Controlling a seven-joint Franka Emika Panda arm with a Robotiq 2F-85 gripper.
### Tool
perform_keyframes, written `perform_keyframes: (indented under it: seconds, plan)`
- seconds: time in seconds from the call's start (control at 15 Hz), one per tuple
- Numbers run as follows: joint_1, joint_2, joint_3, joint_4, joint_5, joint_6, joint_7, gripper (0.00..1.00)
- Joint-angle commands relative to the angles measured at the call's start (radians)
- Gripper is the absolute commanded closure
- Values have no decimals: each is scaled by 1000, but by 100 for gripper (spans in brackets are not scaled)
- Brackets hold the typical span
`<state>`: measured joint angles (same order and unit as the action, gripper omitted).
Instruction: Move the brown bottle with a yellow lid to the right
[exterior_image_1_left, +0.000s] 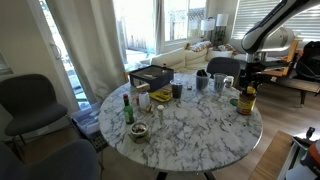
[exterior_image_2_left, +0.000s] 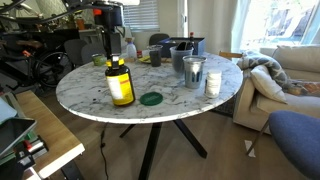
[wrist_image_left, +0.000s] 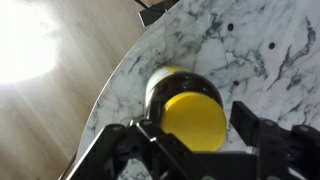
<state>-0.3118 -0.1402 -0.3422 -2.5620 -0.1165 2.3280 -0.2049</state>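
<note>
The brown bottle with a yellow lid (exterior_image_1_left: 247, 100) stands upright near the edge of the round marble table (exterior_image_1_left: 190, 135); it also shows in an exterior view (exterior_image_2_left: 120, 84). My gripper (exterior_image_1_left: 248, 74) hangs just above it, as the exterior view (exterior_image_2_left: 110, 52) shows too. In the wrist view the yellow lid (wrist_image_left: 190, 118) lies between my two black fingers (wrist_image_left: 197, 127). The fingers stand apart from the lid with a gap on each side. The gripper is open.
A slim green bottle (exterior_image_1_left: 127, 108), a small bowl (exterior_image_1_left: 138, 131), mugs and a black box (exterior_image_1_left: 151, 75) stand on the far part of the table. A green coaster (exterior_image_2_left: 151, 98), a glass (exterior_image_2_left: 192, 70) and a small white capped bottle are near the bottle. Chairs (exterior_image_1_left: 30, 100) surround the table.
</note>
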Motion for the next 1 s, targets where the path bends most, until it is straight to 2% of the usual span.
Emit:
perform_keyframes:
  seconds: [0.0,0.07,0.33,0.47,0.53,0.6,0.73,0.8,0.93]
  plan:
    - [-7,17,6,9,-4,8,32,58]
    - [-8,14,6,8,-5,8,34,63]
    - [-18,-51,11,-5,-61,13,51,63]
    - [-34,-153,-6,-15,-101,46,-13,63]
    - [-39,-203,-26,-15,-70,35,-73,63]
    - [-20,-73,0,15,-66,37,-1,38]
    - [-33,-145,-16,16,-66,36,-44,38]
    - [-37,-170,-21,11,-66,34,-55,63]
    - [16,-199,-55,58,111,33,-86,63]
